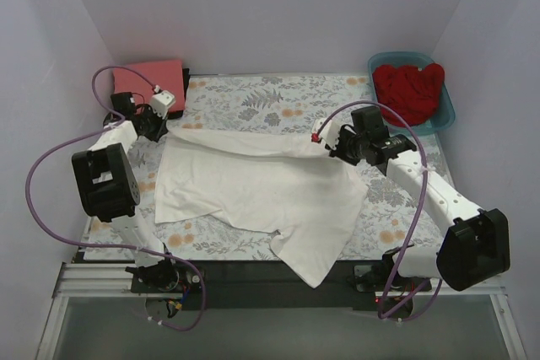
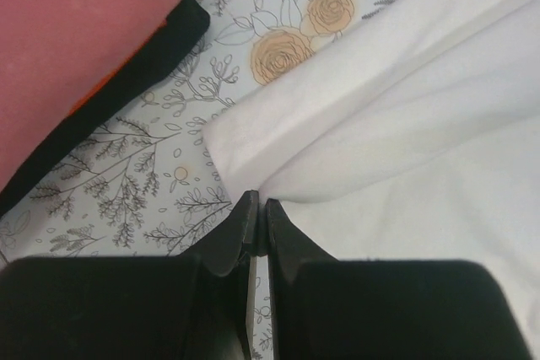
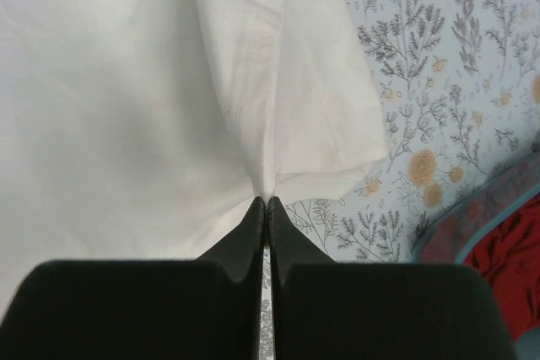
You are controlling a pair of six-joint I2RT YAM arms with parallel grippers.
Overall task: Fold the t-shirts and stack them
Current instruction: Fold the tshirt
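The white t-shirt (image 1: 261, 187) lies spread over the middle of the floral table, one corner hanging over the near edge. My left gripper (image 1: 165, 131) is shut on its far left edge; in the left wrist view the closed tips (image 2: 260, 206) pinch a fold of white cloth (image 2: 388, 124). My right gripper (image 1: 331, 146) is shut on its far right edge; the right wrist view shows the tips (image 3: 267, 204) pinching the cloth (image 3: 126, 99). The coral-pink t-shirt (image 1: 150, 82) lies folded at the far left corner. The bright red t-shirt (image 1: 410, 90) is crumpled in the tub.
The teal tub (image 1: 445, 109) stands at the far right corner. The floral table cloth (image 1: 278, 103) covers the table between white walls. A black strip (image 2: 110, 103) shows under the pink shirt in the left wrist view.
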